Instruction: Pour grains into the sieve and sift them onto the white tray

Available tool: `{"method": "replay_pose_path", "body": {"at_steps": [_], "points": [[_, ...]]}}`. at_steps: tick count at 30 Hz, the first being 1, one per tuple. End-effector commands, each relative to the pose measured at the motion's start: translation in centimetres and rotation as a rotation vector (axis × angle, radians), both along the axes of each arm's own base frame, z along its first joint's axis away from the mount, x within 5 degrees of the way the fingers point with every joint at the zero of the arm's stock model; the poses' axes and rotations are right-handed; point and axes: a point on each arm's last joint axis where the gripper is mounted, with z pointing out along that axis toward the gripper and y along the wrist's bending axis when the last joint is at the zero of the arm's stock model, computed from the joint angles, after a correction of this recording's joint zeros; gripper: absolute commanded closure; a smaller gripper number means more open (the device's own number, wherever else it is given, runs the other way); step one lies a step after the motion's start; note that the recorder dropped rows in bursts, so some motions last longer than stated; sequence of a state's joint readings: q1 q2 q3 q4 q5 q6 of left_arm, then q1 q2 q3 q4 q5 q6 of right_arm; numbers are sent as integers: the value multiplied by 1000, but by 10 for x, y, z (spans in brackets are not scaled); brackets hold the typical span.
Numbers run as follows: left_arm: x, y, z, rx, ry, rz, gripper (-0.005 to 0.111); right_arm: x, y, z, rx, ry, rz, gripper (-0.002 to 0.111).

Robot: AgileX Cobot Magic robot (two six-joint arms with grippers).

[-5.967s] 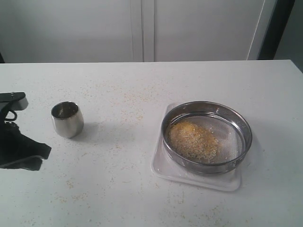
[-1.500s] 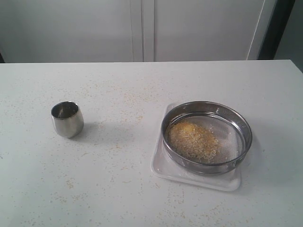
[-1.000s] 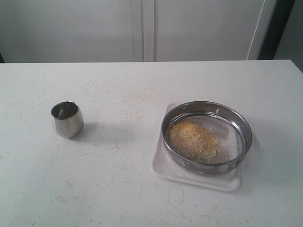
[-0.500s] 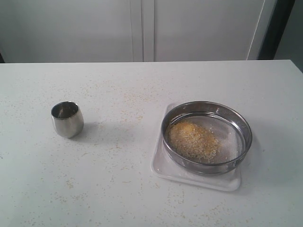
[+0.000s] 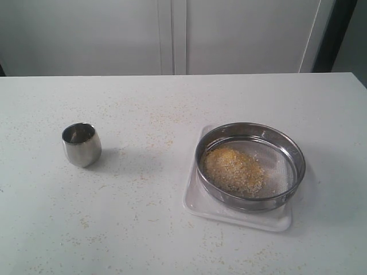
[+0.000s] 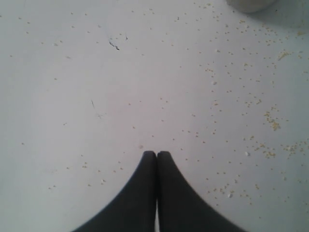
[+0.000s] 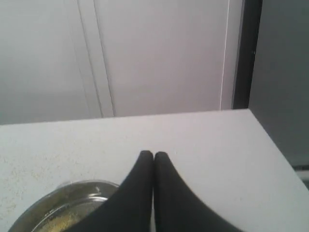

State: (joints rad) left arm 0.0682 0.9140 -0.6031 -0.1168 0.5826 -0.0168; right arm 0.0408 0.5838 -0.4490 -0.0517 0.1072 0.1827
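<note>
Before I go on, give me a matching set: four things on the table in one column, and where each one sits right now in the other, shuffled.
Things:
1. sieve
2. grains
3. white tray
4. steel cup

Places:
A. heaped inside the sieve, toward its left side
B. standing upright and alone on the left of the table
C. resting on top of the white tray
D. flat on the table, underneath the sieve

Pairs: 1-C, 2-A, 3-D, 4-B
</note>
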Motion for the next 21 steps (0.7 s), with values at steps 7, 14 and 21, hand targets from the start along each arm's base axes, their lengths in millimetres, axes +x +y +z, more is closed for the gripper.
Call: {"method": "replay_pose_path", "body": {"at_steps": [7,14,21], "points": [[-2,0,-1,-10,13,5,107,97,4,-5,51,510,-20,108],[-2,0,-1,-10,13,5,107,131,15,-21,12,689,25,108],[-2,0,-1,-10,13,5,107,162,32,-46,-31,850,79,108]]}}
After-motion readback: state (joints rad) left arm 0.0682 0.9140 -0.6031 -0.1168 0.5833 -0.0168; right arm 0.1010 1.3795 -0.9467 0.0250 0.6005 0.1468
